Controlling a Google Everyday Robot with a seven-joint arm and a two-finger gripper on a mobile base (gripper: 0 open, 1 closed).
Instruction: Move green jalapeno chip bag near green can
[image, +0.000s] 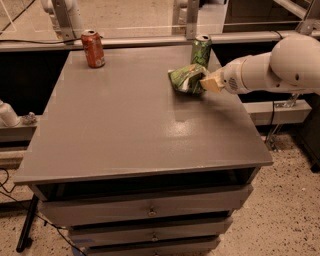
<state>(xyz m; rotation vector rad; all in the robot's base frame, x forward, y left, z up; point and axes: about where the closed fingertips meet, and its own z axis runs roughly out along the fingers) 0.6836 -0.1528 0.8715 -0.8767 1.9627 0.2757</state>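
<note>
The green jalapeno chip bag (186, 79) is crumpled at the far right of the grey table (125, 125). It sits just in front of the green can (201, 51), which stands upright at the table's back edge. My gripper (207, 82) reaches in from the right on a white arm and is opening at the bag's right end. The bag looks to be resting on the tabletop; I cannot tell whether it touches the can.
A red-orange can (93, 48) stands upright at the back left of the table. A metal rail (150, 41) runs behind the table. Drawers (150, 210) sit below the tabletop. The floor is at the right.
</note>
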